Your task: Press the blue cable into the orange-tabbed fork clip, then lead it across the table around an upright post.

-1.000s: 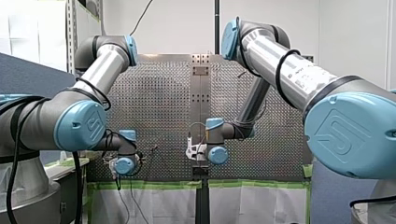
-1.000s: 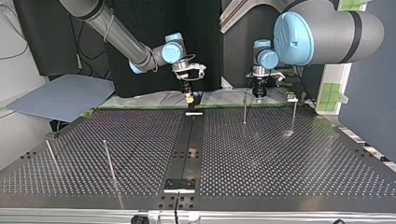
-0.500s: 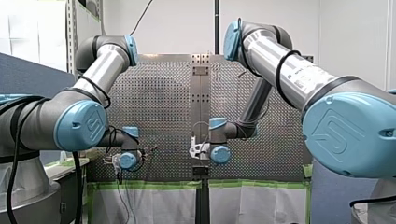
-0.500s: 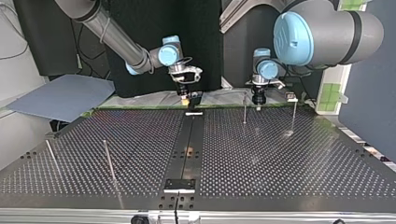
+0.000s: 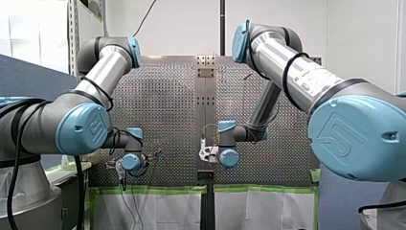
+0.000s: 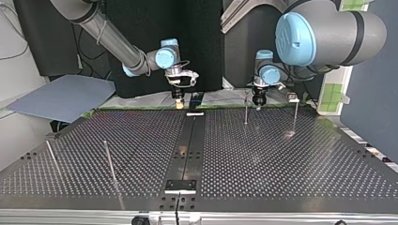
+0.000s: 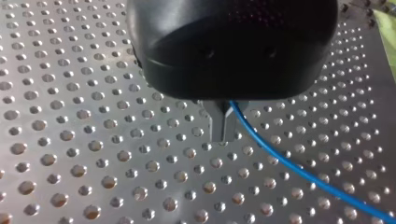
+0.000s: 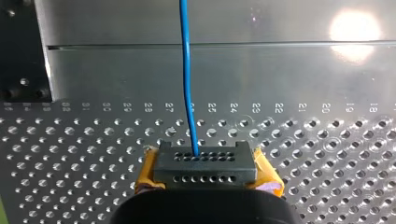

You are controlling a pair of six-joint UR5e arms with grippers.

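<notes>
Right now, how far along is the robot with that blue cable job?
Barely started, it seems. Done: nothing I can see; no clip shows clearly. In hand: my left gripper is shut on the blue cable and my right gripper on the dark, holed block it runs into, at the table's far edge in the top view. Left: the clipping, then leading it round an upright post, none visibly wrapped.

My left arm (image 5: 103,72) and my right arm (image 5: 292,76) were brushed silver tubes with pale blue caps (image 5: 81,128) bearing an embossed logo, black cables (image 5: 284,69) looped around them; my left end effector (image 7: 223,128) was black, my right end effector (image 8: 205,170) yellow-padded
</notes>
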